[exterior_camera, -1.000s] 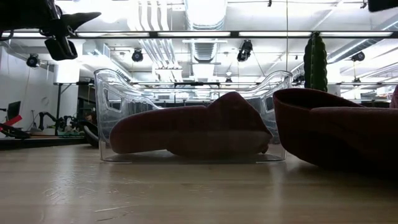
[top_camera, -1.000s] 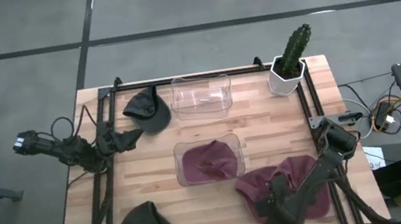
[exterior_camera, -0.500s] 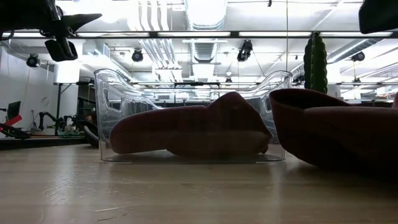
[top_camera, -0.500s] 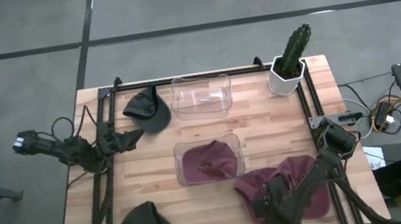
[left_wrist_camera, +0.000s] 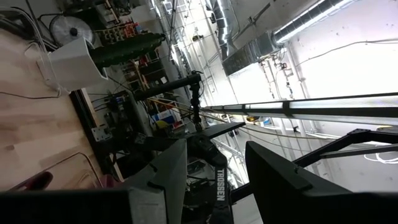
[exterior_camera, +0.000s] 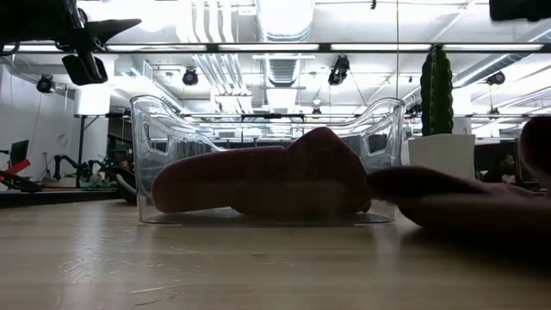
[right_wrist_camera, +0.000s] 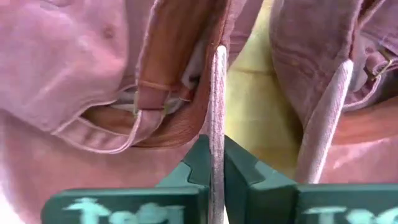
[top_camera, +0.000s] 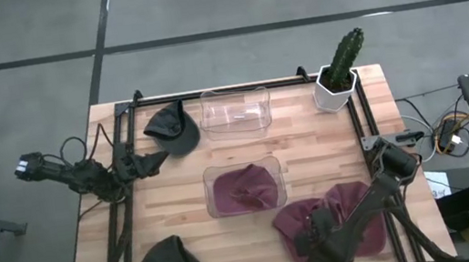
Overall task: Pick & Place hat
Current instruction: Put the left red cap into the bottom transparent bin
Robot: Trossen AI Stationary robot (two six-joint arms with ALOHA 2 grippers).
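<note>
While the right gripper (top_camera: 313, 247) sits low at the lower right of the high view, directly over the maroon hat (top_camera: 339, 217) that sprawls beside the near clear bin (top_camera: 243, 188), the left gripper (top_camera: 154, 161) waits well apart at the left edge. That near bin holds another maroon hat (top_camera: 244, 188); the far clear bin (top_camera: 235, 111) looks empty. Two dark green hats (top_camera: 171, 127) lie at upper and lower left, and a potted cactus (top_camera: 339, 68) stands upper right.

From table height, the maroon hat lies flattened at right, touching or just beside the bin wall.

Past the left wrist, the fingers stand parted on nothing, aimed into the room.

At the right wrist, the fingers (right_wrist_camera: 214, 106) are shut on a fold of maroon cloth, pinching the brim edge. I judge this grip would take the hat, whose bin lies up and left.
</note>
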